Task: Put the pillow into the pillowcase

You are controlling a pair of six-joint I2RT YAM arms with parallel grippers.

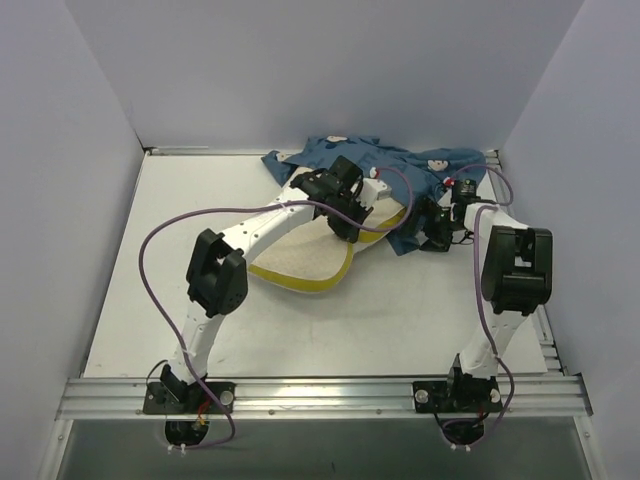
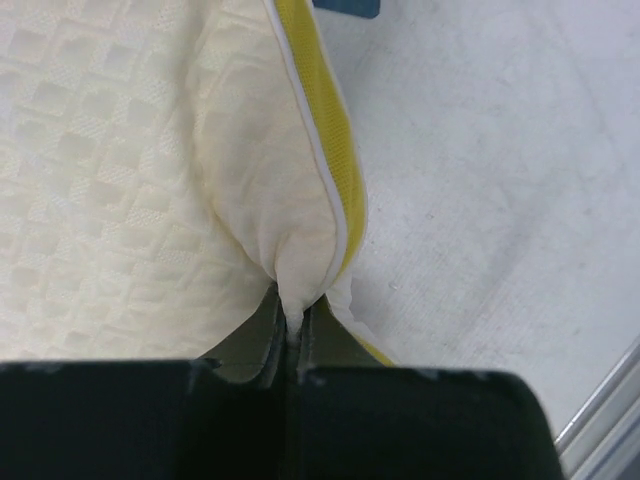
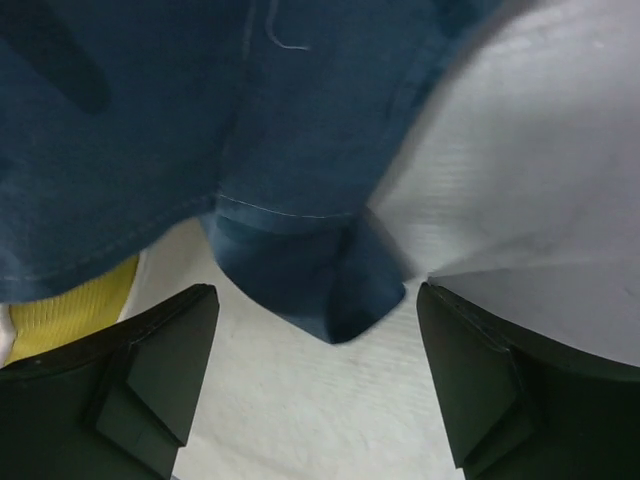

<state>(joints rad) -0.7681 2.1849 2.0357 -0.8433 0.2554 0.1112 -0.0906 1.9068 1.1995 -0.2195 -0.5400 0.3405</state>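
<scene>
The cream quilted pillow [image 1: 300, 262] with yellow piping lies mid-table, its far part under the blue pillowcase [image 1: 385, 165]. My left gripper [image 1: 345, 228] is over the pillow's right edge. In the left wrist view it [image 2: 290, 325] is shut on a pinched fold of the pillow [image 2: 290, 200] beside the yellow edge. My right gripper [image 1: 437, 232] sits at the pillowcase's near corner. In the right wrist view it [image 3: 318, 335] stands open, a blue corner of the pillowcase [image 3: 310, 280] lying just ahead between the fingers, touching neither. A yellow bit of pillow [image 3: 70, 310] shows at left.
White walls enclose the table [image 1: 200, 200] on three sides. An aluminium rail [image 1: 320, 392] runs along the near edge by the arm bases. Purple cables loop over both arms. The pillowcase is bunched against the back wall.
</scene>
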